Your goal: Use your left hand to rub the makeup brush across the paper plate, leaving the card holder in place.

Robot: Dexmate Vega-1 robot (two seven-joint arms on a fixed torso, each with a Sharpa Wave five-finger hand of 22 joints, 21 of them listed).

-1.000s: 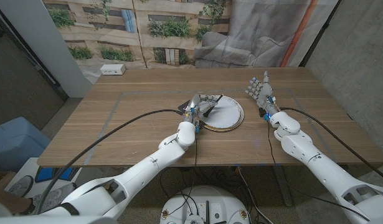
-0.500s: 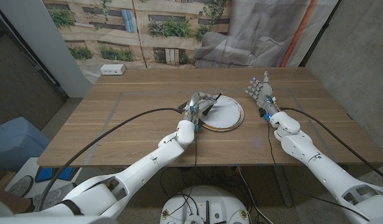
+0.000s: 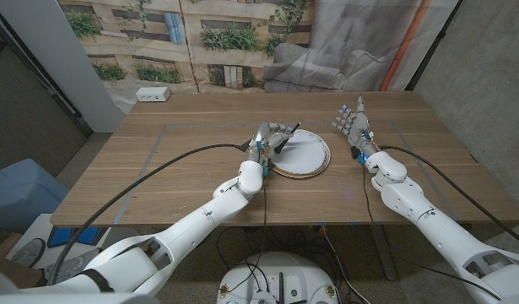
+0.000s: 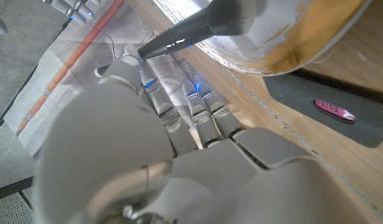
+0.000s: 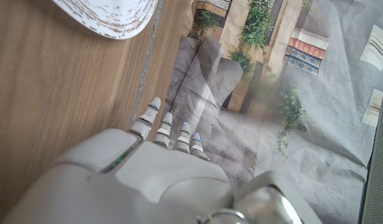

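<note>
A white paper plate (image 3: 303, 153) with a brownish rim lies at the table's middle. My left hand (image 3: 267, 140) holds the black makeup brush (image 3: 288, 137) over the plate's left edge. In the left wrist view the brush's (image 4: 197, 23) dark bristles are above the plate (image 4: 303, 31). A dark card holder (image 4: 331, 106) with a pink mark lies on the wood beside the plate, under my left hand (image 4: 160, 155). My right hand (image 3: 352, 123) stands at the plate's right with its fingers up and apart, holding nothing. Its fingers (image 5: 169, 134) show in the right wrist view, with the plate's rim (image 5: 110, 18) beyond.
A white box (image 3: 154, 95) sits at the table's far left edge. A printed backdrop and a grey cloth hang behind the table. Black cables run along both arms over the wood.
My left hand has shifted slightly with the brush at the plate's left edge. The right hand has not moved.
</note>
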